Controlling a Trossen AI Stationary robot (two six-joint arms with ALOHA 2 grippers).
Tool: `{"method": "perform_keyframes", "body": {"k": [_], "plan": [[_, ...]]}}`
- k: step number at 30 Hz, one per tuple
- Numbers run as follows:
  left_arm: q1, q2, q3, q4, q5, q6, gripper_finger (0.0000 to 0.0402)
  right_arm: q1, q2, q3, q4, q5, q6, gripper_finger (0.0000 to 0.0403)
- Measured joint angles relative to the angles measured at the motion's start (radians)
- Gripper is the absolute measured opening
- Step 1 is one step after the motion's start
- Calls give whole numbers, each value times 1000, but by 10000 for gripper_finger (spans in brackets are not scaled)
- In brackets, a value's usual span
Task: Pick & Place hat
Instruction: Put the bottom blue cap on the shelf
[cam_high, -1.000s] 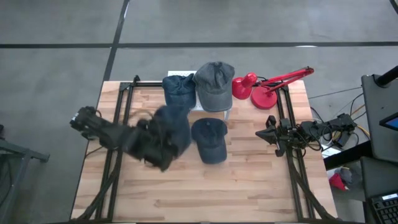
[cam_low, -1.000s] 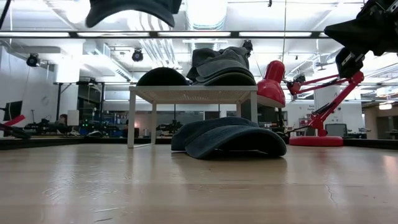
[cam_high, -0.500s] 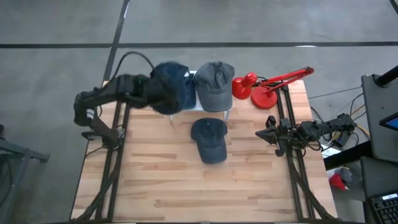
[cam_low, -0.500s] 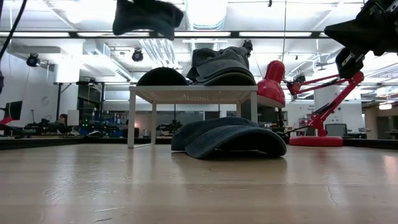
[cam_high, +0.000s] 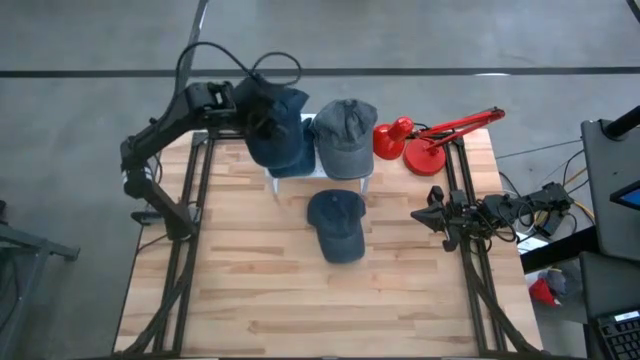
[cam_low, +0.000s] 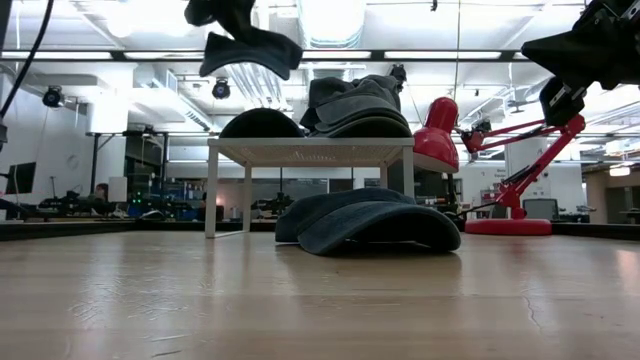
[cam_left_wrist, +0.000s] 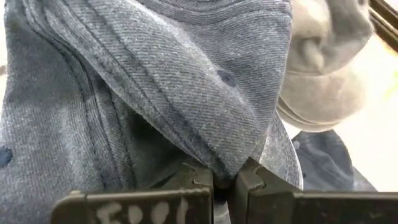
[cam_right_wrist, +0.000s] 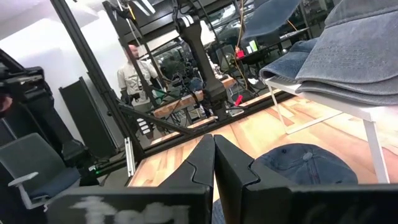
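My left gripper is shut on a dark blue cap, which it keeps in the air over the left part of a white stand near the table's far edge. In the low view this cap hangs clear above the stand. A second dark blue cap and a grey cap lie on the stand top. A third dark blue cap lies on the table in front of the stand. My right gripper waits shut at the table's right side. My left gripper pinches a fold of the dark blue cap's crown cloth between its two fingers. It comes at the cap from the table's left side. The cap is lifted clear and hangs below the gripper, above the stand.
A red desk lamp stands at the far right, next to the grey cap. The wooden table has bare room along its near half. Black frame rails run along the left and right sides.
My left gripper has carried the dark blue cap from over the table's left middle toward the far edge and a little to the right, over the stand's left part. The cap stayed lifted clear throughout. The gripper stayed shut on it.
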Motion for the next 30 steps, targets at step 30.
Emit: {"method": "perform_keyframes", "body": {"k": [30], "plan": [[217,3,-301,255,433,-18,10,0,0,0,0,0,26,9]]}}
